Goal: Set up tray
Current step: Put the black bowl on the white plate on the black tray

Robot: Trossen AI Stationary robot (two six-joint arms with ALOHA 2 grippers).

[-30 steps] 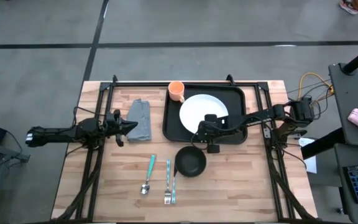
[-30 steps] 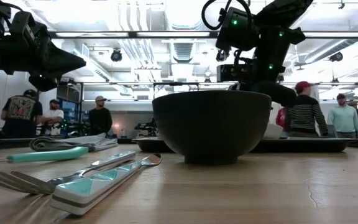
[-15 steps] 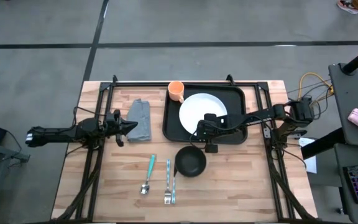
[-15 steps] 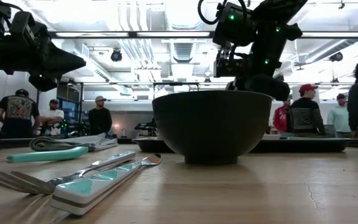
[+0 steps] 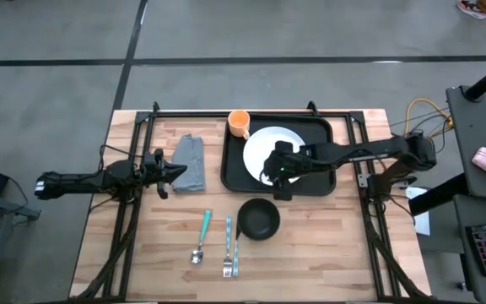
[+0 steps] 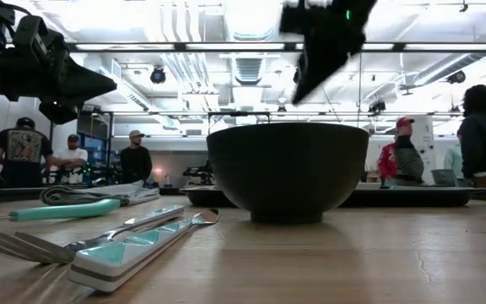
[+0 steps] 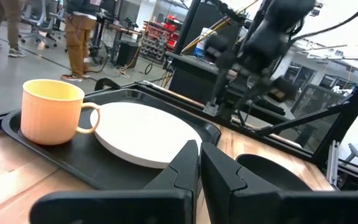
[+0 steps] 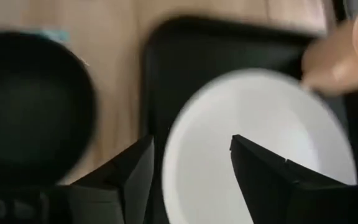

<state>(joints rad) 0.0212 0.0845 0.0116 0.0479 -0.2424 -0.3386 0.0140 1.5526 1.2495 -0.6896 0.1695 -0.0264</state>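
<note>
The black tray [image 5: 233, 173] lies at the table's far middle. On it rest a white plate [image 5: 264, 142] and, in its far left corner, an upright orange cup [image 5: 240, 123]. My right gripper [image 5: 274, 173] hovers open above the plate's near part; the right wrist view shows its fingers apart over the plate [image 8: 260, 124]. My left gripper [image 5: 178, 171] is shut and hangs in the air over a grey folded cloth [image 5: 191, 160]. In the left wrist view its shut gripper [image 7: 199, 163] points at the cup [image 7: 51, 112] and the plate [image 7: 145, 134].
A black bowl [image 5: 259, 219] stands on the wood just near of the tray. A teal-handled spoon [image 5: 202, 236] and fork [image 5: 229, 247] lie to its left. People stand in the room beyond the table in the low view.
My right gripper has risen from low at the tray's near edge and moved toward the far edge, over the plate; in the low view it has climbed to the top of the picture. Plate, cup and bowl have stayed put.
</note>
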